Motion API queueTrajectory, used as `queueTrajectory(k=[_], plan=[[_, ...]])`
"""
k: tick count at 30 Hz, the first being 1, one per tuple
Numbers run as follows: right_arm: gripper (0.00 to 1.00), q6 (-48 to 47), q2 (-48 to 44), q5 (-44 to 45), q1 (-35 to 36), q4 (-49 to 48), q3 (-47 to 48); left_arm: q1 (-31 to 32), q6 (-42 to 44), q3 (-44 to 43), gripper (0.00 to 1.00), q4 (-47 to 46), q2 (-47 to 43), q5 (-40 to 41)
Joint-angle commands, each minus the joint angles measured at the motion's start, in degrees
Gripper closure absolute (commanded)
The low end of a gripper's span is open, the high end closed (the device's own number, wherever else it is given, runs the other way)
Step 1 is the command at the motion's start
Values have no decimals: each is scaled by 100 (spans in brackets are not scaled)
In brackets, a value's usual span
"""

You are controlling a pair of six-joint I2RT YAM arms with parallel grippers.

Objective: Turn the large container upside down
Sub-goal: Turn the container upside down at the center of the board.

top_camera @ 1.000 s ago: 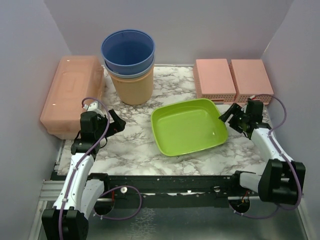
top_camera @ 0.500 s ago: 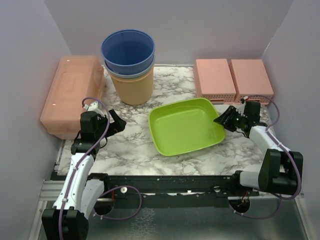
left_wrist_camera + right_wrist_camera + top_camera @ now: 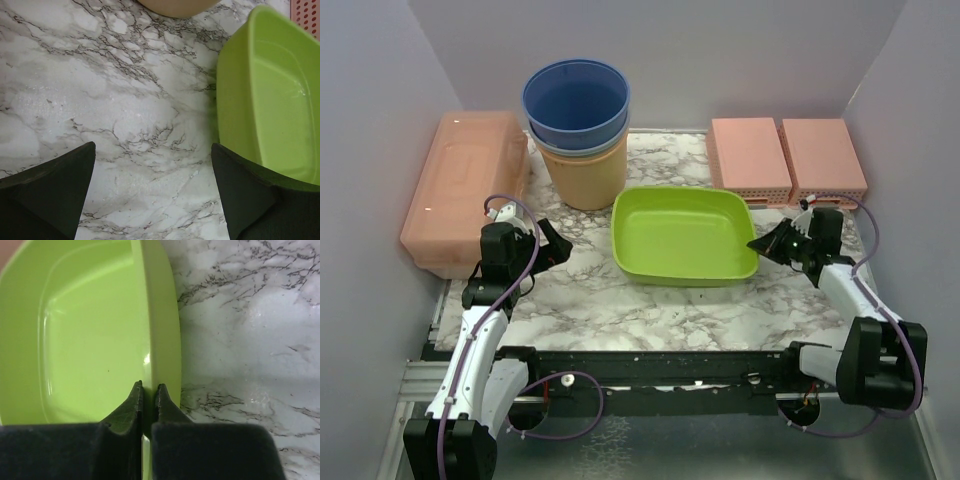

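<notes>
Marble table (image 3: 582,300), right arm (image 3: 844,284) extended, clamping container (image 3: 680,238)

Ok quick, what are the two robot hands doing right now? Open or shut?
Left gripper: open, holding nothing.
Right gripper: shut on the rim of the green container.

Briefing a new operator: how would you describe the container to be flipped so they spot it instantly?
On the marble tabletop, right of the stacked buckets, sits a shallow rectangular tub with the right gripper shut on its right rim. It is the only lime-green thing; its neighbours are pink, blue or tan.
</notes>
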State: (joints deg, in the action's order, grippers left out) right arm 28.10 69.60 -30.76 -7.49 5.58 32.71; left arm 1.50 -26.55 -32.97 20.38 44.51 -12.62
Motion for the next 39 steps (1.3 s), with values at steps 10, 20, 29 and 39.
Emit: queueTrajectory(k=[10,20,29,39], plan=[[99,-611,-1979,530,72,1117,981,-35,-92,18,1,-116,-574,471],[99,-1642,-2325,2211,1582,1683,2090,-61,-132,50,1,-96,-753,717],[99,-3130,-1570,5674,4248,1554,2846,-79,-125,28,1,-53,-783,805],[99,-4277,-1261,6677,5042,512,3032,-79,-132,36,1,-47,-858,887]])
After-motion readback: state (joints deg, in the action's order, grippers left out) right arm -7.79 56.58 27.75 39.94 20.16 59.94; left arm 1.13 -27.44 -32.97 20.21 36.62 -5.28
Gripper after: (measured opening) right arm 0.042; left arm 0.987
